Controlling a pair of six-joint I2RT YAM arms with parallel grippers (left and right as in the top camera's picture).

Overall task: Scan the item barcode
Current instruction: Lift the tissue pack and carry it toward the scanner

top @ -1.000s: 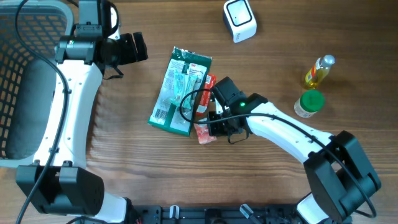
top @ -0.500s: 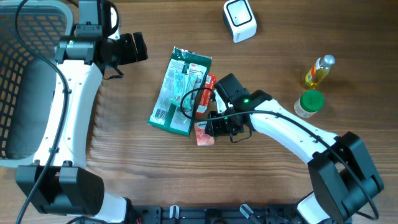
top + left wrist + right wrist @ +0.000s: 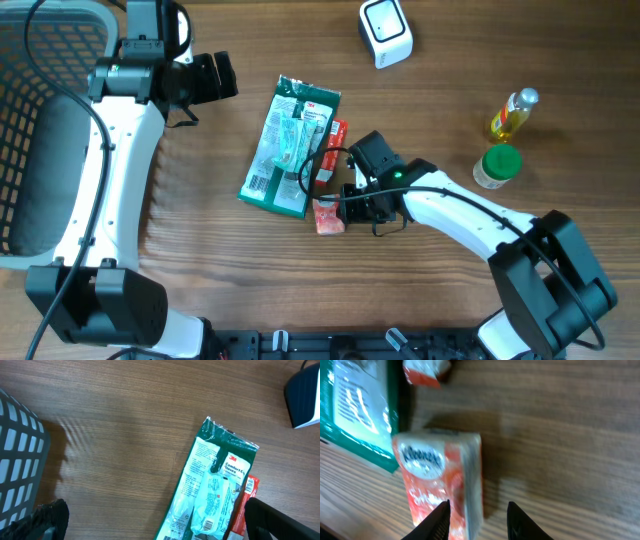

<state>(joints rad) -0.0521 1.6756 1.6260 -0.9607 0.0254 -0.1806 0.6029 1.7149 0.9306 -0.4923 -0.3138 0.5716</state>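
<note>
An orange-and-white Kleenex tissue pack (image 3: pixel 328 214) (image 3: pixel 437 475) lies flat on the wooden table, just below a green 3M package (image 3: pixel 288 146) (image 3: pixel 210 490). My right gripper (image 3: pixel 350 207) (image 3: pixel 479 505) hovers low over the pack's right edge. Its jaws are open: one finger is over the pack, the other over bare wood. The white scanner (image 3: pixel 386 32) (image 3: pixel 305 397) stands at the back of the table. My left gripper (image 3: pixel 215 78) (image 3: pixel 160 525) hangs open and holds nothing, up and to the left of the green package.
A slim red packet (image 3: pixel 336 135) (image 3: pixel 247 495) is tucked along the green package's right side. A yellow bottle (image 3: pixel 513 113) and a green-lidded jar (image 3: pixel 497 166) stand at the right. A grey mesh basket (image 3: pixel 40 120) (image 3: pixel 20 460) fills the left edge.
My right gripper's jaws have gone from shut to apart, and the arm has moved slightly down. The tissue pack stays on the table. The left arm has not moved.
</note>
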